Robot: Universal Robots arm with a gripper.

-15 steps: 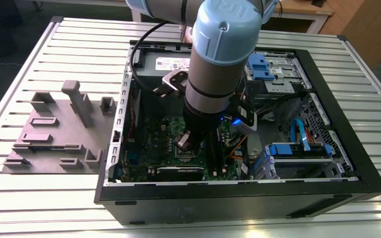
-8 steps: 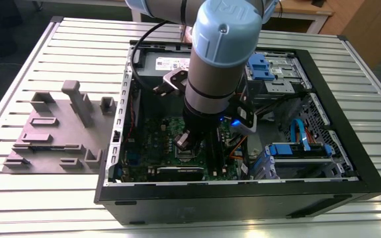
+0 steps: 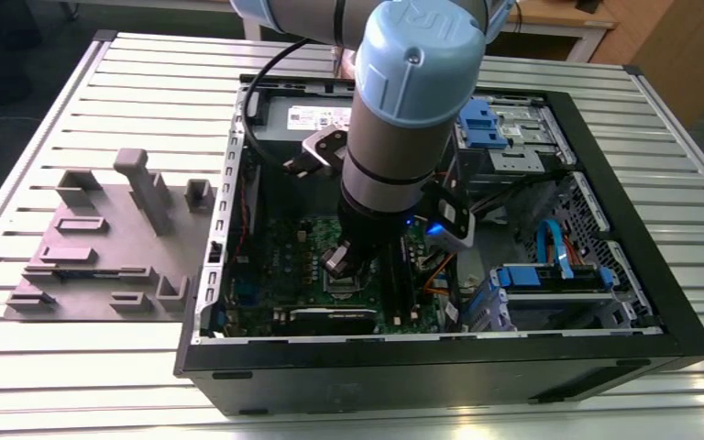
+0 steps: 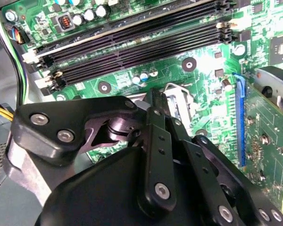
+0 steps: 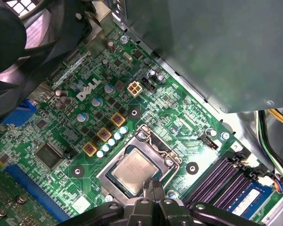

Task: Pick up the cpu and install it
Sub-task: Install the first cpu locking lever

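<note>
While the pale-blue and grey jointed robot arm (image 3: 407, 119) reached down into the open black steel computer case (image 3: 450, 357), its black metal gripper (image 5: 153, 190) hung just above the green printed motherboard (image 5: 61, 141). In the first wrist view the cpu (image 5: 133, 172), a small flat square chip with a dull silvery metal top and a thin pale border, lay seated inside the square silver socket frame (image 5: 162, 141), level with the board. The gripper's two slim black fingers (image 5: 156, 187) met tip to tip directly over the chip's near edge, pressed together with nothing between them; whether the tips touched the metal top could not be told. In the second wrist view the same linkage showed as matte black bars (image 4: 158, 141) joined by bright round rivets, standing in front of the socket's shiny steel bracket (image 4: 181, 101).

Long black ribbed memory slots (image 4: 132, 42) ran beside the socket, and a narrow blue plastic expansion slot (image 4: 240, 122) lay on its other side. A row of small square gold-topped coils (image 5: 104, 135) and round silver capacitors (image 5: 112, 140) edged the socket. A large smooth grey metal power box (image 5: 212, 47) overhung the board.

In the exterior view the case sat on a ribbed pale aluminium table (image 3: 59, 110), with a grey moulded plastic fixture tray (image 3: 102, 243) just beside it, toward the exterior view's left. Blue plastic drive latches (image 3: 480, 124) showed inside the case.
</note>
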